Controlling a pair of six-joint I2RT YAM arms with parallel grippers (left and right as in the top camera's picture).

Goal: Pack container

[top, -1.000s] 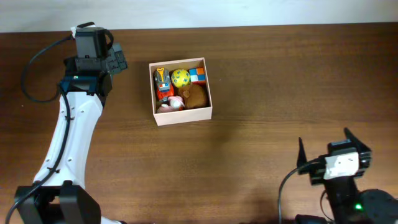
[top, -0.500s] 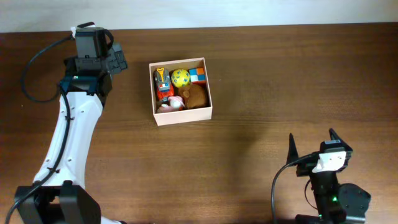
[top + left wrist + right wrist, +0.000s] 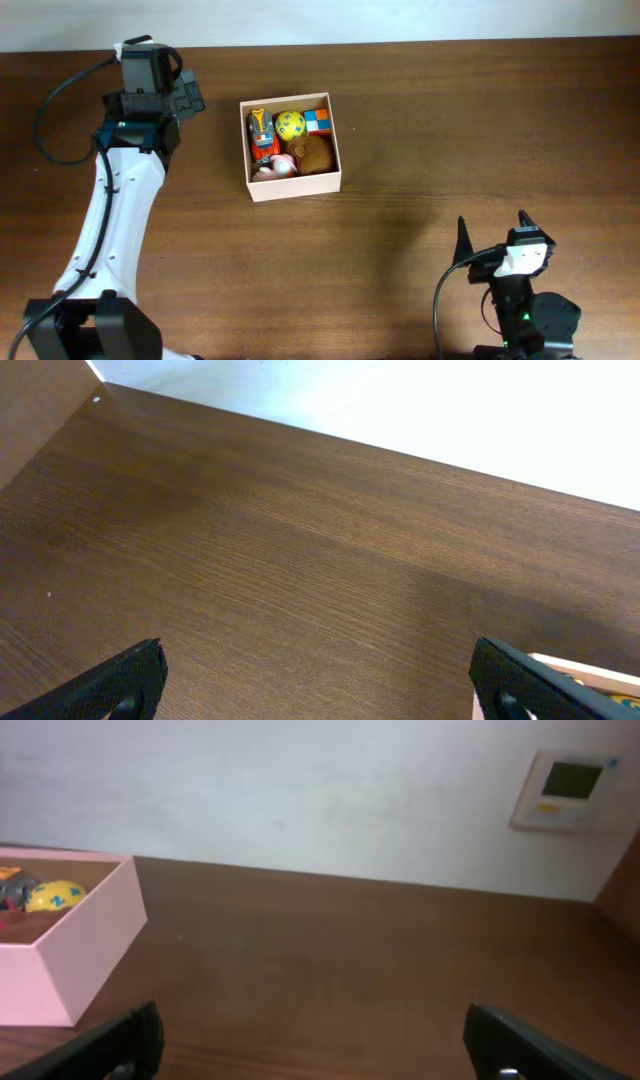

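Dark brown wood-grain counter (image 3: pixel 450 120) across every view, with no loose toy seen on it. Toward 11 o'clock from its middle, the square, shallow, pink-walled container (image 3: pixel 296 188) with tan inside, already holding several toys. At the container's 9 o'clock, just off its far corner, the black two-finger left claw (image 3: pixel 190 98), spread wide on nothing. Well apart at 5 o'clock, near the counter's front edge, the black right claw (image 3: pixel 493 232), likewise spread and empty. Inside the box: brown plush (image 3: pixel 316 155), yellow dotted ball (image 3: pixel 291 125), orange toy vehicle (image 3: pixel 262 130), red-white-blue cube (image 3: pixel 318 121). Packing judged done or nearly so; likely step now, parking both arms. To do it well: lift before swinging away, keep the left claw off the thin wall, avoid nudging the light box.
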